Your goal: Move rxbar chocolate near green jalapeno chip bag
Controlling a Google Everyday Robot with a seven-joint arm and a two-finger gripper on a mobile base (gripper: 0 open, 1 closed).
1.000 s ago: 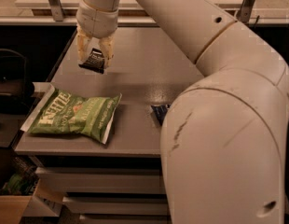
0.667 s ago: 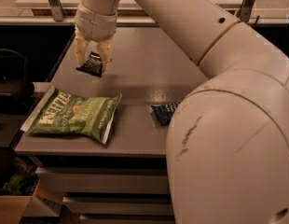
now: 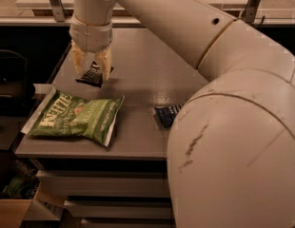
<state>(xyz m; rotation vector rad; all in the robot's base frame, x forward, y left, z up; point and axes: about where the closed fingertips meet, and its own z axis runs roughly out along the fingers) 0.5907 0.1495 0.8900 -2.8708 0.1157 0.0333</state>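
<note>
Your gripper (image 3: 93, 76) has come down and a little nearer the chip bag (image 3: 76, 118) since a second ago. It now hangs just behind the bag's far edge, where before it stood higher and further back. The chocolate bar (image 3: 93, 73) between its fingers came down with it. Its lower end seems to rest on the table (image 3: 152, 61) just beyond the bag, though you can't be sure it touches. To the right of the bag, the big arm link (image 3: 242, 165) has drawn back slightly, so more of the blue packet (image 3: 164, 115) shows.
</note>
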